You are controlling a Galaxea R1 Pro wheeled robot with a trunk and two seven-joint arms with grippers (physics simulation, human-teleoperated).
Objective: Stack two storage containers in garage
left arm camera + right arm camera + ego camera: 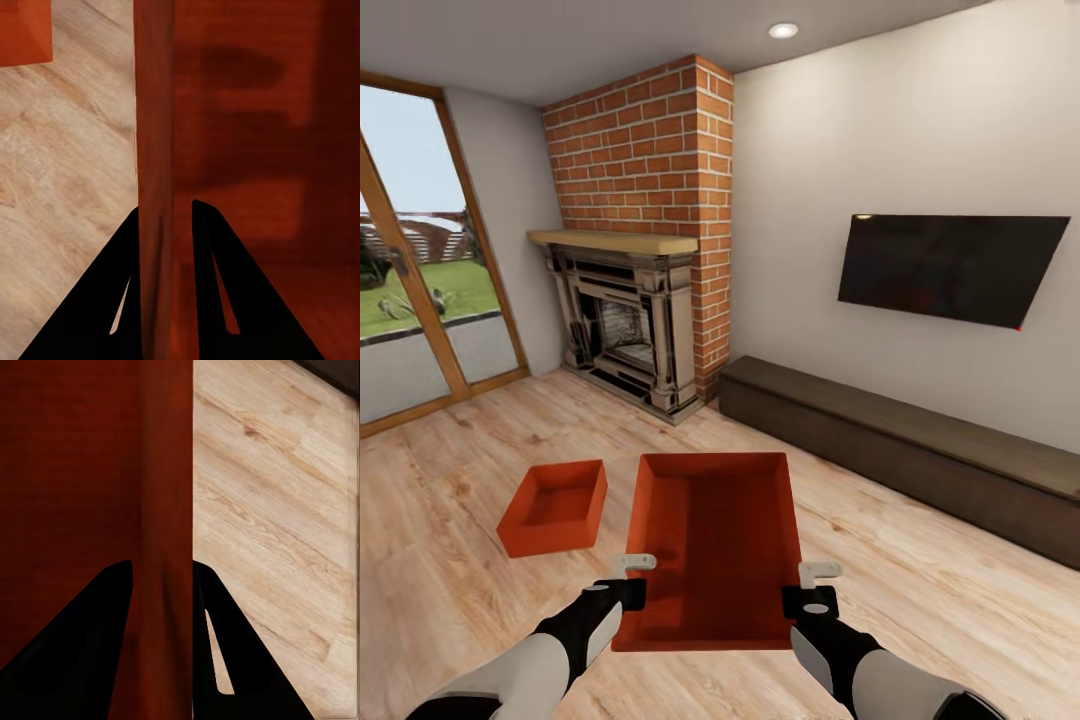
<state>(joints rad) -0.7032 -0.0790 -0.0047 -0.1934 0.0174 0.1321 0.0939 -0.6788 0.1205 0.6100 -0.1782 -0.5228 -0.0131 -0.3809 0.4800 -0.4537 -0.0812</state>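
I am in the living room, holding one orange-red storage container (715,540) in front of me, and it looks raised off the wood-plank floor. My left gripper (633,578) is shut on its left wall (156,150). On the opposite side, my right gripper (817,585) is shut on the right wall (165,495). In each wrist view the wall stands between that gripper's black fingers, the left gripper (165,217) and the right gripper (161,574). The second storage container (555,505) rests on the floor to the left, and its corner (22,30) shows in the left wrist view.
A brick fireplace (630,330) stands ahead at the back. A long dark low bench (910,450) runs along the right wall under a wall-mounted TV (950,265). Wood-framed glass doors (410,300) are at the left. Light wood floor (920,570) spreads around me.
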